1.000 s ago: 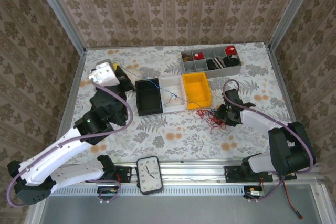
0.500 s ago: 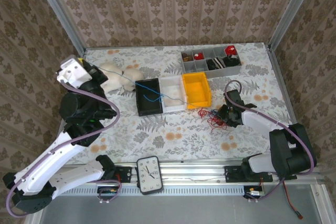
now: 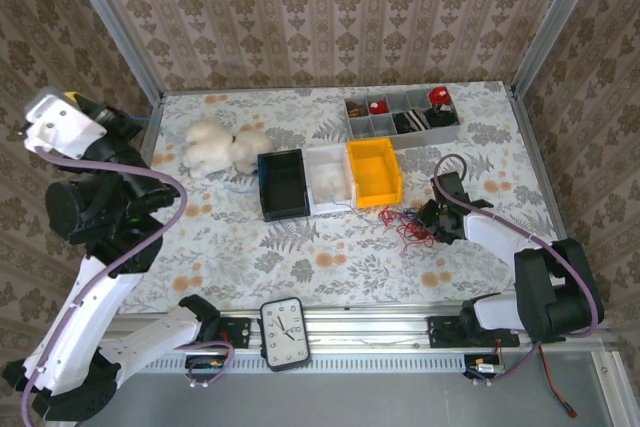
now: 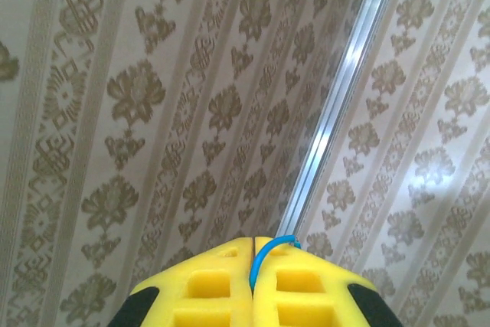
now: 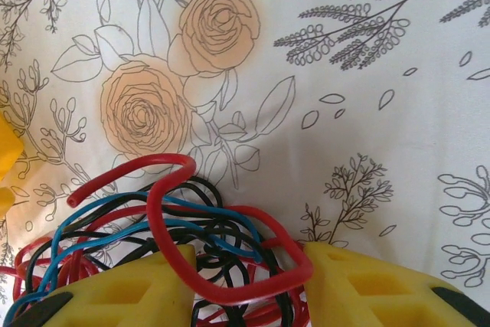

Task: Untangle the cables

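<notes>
Right wrist: the yellow foam pads [image 5: 115,289] of the right gripper [image 5: 249,258] stand partway closed on the cable tangle [image 5: 214,223]. A red loop touches both pads, and blue and black strands bunch in the gap. We read this as an anchoring hold that pins the knot to the flowered table [image 5: 383,74], so one strand can be drawn out without dragging the whole bunch.

Left wrist: the left gripper [image 4: 254,246] has its pads pressed flat together, and a single blue cable [image 4: 272,243] curls out of the seam. So thin a wire likely needs a full pinch or it would slip. Behind it we see patterned wall and a metal corner post [image 4: 344,89], so the arm is raised well clear of the table.

From above, the tangle lies by the right arm, just in front of the yellow bin [image 3: 373,169], which stands in a row with a white bin [image 3: 330,179] and a black bin [image 3: 282,185]. We cannot tell how much blue cable trails from the raised gripper. The red and black strands look not yet separated.
</notes>
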Motion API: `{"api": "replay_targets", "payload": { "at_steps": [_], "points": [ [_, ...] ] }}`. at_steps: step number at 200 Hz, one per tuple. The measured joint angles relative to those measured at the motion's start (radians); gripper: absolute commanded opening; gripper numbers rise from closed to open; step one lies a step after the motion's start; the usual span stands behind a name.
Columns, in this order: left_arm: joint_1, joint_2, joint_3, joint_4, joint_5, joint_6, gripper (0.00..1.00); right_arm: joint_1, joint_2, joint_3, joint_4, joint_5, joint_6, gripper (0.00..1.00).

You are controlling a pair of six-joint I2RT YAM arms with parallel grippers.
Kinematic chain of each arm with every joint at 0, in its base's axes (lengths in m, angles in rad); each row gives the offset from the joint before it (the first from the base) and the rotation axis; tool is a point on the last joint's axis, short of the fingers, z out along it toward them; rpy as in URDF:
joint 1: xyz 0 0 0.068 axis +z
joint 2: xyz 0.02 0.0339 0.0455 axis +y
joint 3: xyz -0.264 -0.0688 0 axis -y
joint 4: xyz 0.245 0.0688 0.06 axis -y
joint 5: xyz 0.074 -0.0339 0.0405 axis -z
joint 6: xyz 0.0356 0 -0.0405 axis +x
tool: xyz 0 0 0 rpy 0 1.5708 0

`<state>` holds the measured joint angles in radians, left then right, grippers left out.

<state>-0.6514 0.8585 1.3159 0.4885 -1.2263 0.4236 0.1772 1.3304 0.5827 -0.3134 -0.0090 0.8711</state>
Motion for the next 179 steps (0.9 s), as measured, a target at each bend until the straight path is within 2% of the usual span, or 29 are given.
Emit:
{"api": "replay_targets", "payload": {
  "at_steps": [24,42,71,112,144,179],
  "points": [
    [0.022,0.023,0.074,-0.048,0.034,-0.002,0.0,-0.014,-0.007,-0.01,0.011,-0.01,0.005,0.42],
    [0.032,0.04,0.129,-0.157,0.077,-0.055,0.0,-0.024,-0.014,-0.02,0.025,-0.023,0.008,0.42],
    [0.04,0.086,0.224,-0.415,0.201,-0.257,0.0,-0.035,-0.017,-0.029,0.047,-0.043,0.003,0.41],
    [0.052,0.171,0.31,-0.712,0.46,-0.544,0.0,-0.038,-0.037,-0.031,0.071,-0.087,-0.029,0.41],
    [0.053,0.221,0.294,-0.796,0.65,-0.696,0.0,-0.038,-0.105,-0.031,0.068,-0.087,-0.067,0.41],
    [0.053,0.226,0.105,-0.74,0.775,-0.842,0.0,-0.038,-0.158,-0.03,0.055,-0.076,-0.103,0.42]
  ]
}}
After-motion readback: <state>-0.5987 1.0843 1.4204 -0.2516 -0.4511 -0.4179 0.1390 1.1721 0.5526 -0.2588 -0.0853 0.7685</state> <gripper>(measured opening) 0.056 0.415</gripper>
